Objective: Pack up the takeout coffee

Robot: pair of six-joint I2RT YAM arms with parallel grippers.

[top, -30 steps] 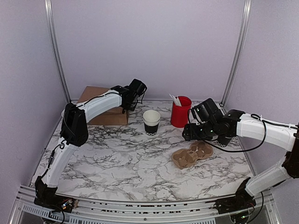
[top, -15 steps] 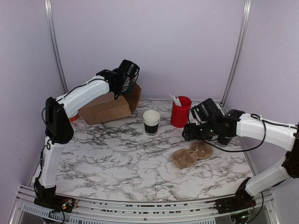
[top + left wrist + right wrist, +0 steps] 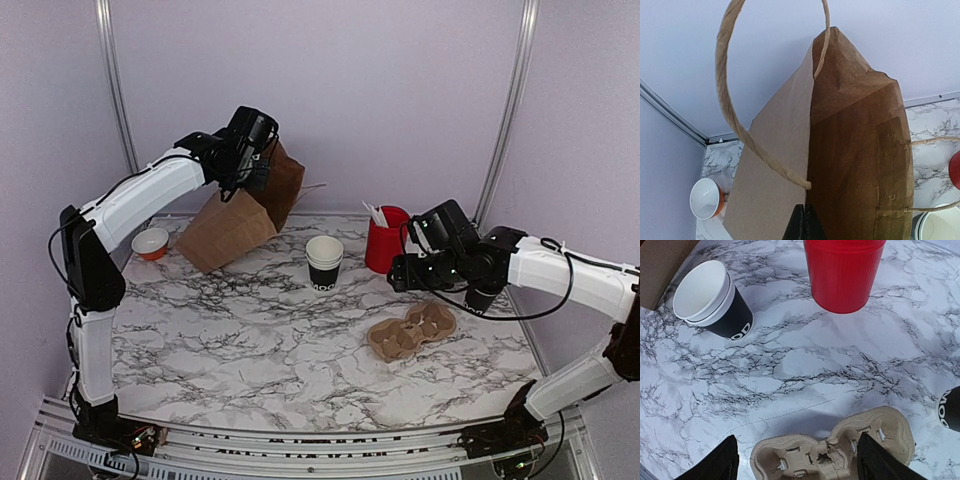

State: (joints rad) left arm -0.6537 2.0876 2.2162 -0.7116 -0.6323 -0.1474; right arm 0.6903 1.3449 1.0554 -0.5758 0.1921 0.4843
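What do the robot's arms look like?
The left arm and right arm are white tubes with black joints and thin black cables alongside. The left pincer and right pincer have black fingers.

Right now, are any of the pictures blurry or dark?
Top view: sharp, with soft, even light. Left wrist view: the bag looks dim inside and paler on its outer side. Right wrist view: sharp, with a grey shadow on the table just beyond the carrier.
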